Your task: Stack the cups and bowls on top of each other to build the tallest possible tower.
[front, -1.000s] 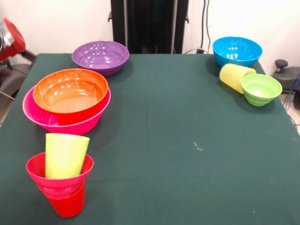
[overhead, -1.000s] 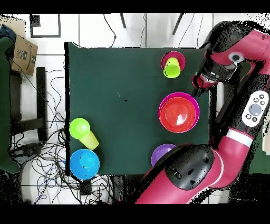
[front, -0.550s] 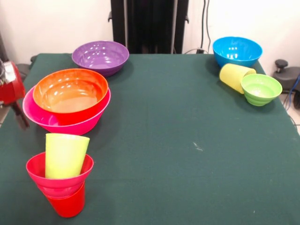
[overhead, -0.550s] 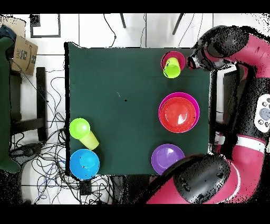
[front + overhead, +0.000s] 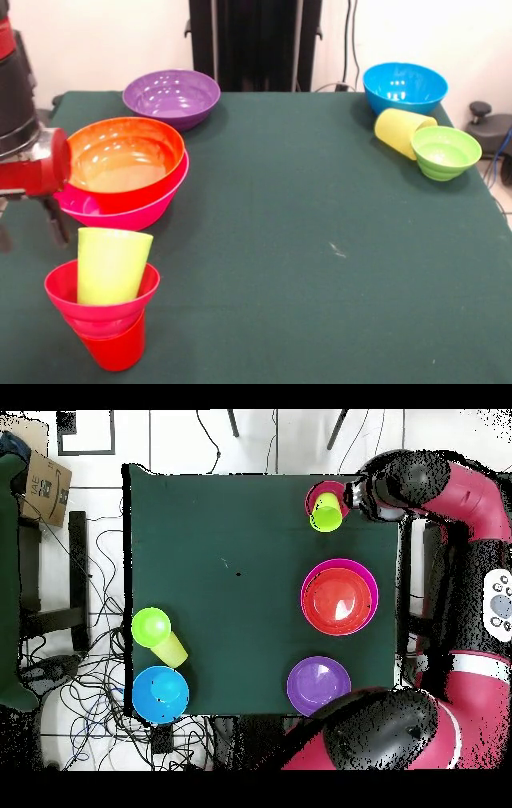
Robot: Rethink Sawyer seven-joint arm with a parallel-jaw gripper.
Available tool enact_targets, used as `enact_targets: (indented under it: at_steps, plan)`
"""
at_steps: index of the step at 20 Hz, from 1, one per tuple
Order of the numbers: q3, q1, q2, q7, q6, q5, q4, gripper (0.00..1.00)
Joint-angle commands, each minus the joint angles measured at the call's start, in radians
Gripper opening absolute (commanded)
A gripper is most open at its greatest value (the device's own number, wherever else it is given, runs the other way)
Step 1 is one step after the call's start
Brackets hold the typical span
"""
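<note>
front view is showing the gripper (image 5: 32, 228) hanging at the left edge of the desk (image 5: 304, 240), just beside the large bowls and above the small tower. one dark finger (image 5: 56, 222) is pointing down; whether the fingers are open or closed cannot be told.

the lime green cup (image 5: 110, 266) is leaning inside the small magenta bowl (image 5: 100, 308), which is sitting on the red cup (image 5: 116, 348) at the near left corner. the large orange bowl (image 5: 124, 160) is nesting inside the large pink bowl (image 5: 128, 212) just behind that tower. the purple bowl (image 5: 171, 96) is resting at the far left edge.

the blue bowl (image 5: 405, 86) is sitting at the far right corner. the pale yellow cup (image 5: 400, 128) is lying on its side between the blue bowl and the ribbed green bowl (image 5: 445, 152), touching the green one.

overhead view is showing the arm (image 5: 440, 484) reaching to the tower from beyond the desk edge.
</note>
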State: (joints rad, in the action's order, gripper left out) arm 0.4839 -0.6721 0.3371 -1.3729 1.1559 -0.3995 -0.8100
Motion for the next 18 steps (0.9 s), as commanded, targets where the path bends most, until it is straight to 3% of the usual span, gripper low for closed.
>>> enact_targets:
  at_steps: [1,4,18]
  plan:
    - [-0.077,0.065,-0.001,-0.186,0.191,0.051,-0.116,1.00]
    - [-0.081,0.071,-0.003,-0.205,0.232,0.065,-0.106,1.00]
    - [-0.100,0.058,-0.001,-0.209,0.188,0.122,-0.121,1.00]
